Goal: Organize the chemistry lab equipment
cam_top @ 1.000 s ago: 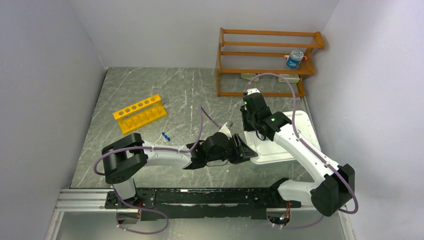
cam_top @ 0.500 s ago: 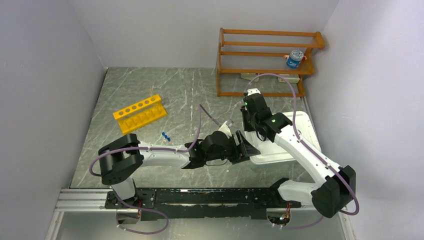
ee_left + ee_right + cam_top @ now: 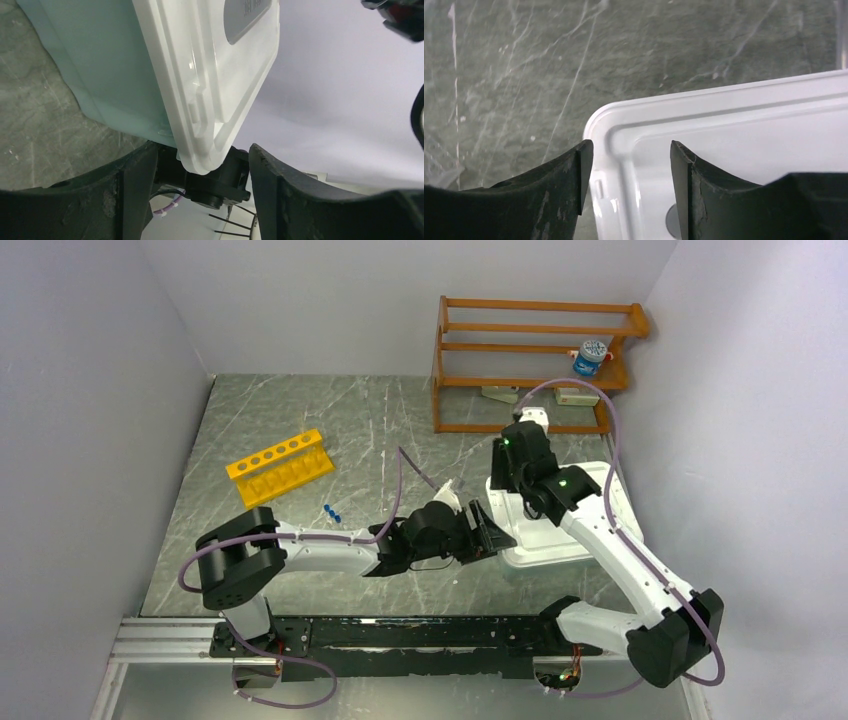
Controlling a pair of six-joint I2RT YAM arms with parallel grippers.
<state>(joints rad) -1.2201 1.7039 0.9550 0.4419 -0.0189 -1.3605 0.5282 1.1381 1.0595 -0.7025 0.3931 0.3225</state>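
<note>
Yellow holed rack [image 3: 280, 468] lies on the grey marbled table [image 3: 300, 420], far left part, in the top view; tiny blue-capped tubes [image 3: 331, 511] lie loose on the table just on the near side of the rack, between it and the left arm, touching nothing else. Both are well apart from the claws. Orange wooden shelf [image 3: 530, 365] stands far right against the back wall, small blue-capped bottle [image 3: 590, 357] on it at the right end; pale flat bits under its lowest rail, too small to tell. Teal tub [image 3: 530, 562] with white lid [image 3: 570, 525] sits on the right side of the table. Left gripper [image 3: 493, 532] reaches sideways to the tub's left edge, right gripper [image 3: 500, 483] points down over the lid's far left corner. Left wrist view: left gripper [image 3: 202, 148] jaws spread wide, a corner of the white lid [image 3: 210, 75] in the gap with space on both sides, nothing pinched; teal tub [image 3: 100, 65] wall to the left, above the table. Right wrist view: right gripper [image 3: 629, 145] jaws apart, holding nothing, hovering over the rounded corner of the white lid [image 3: 734, 130], marbled table [image 3: 574, 50] beyond it
</note>
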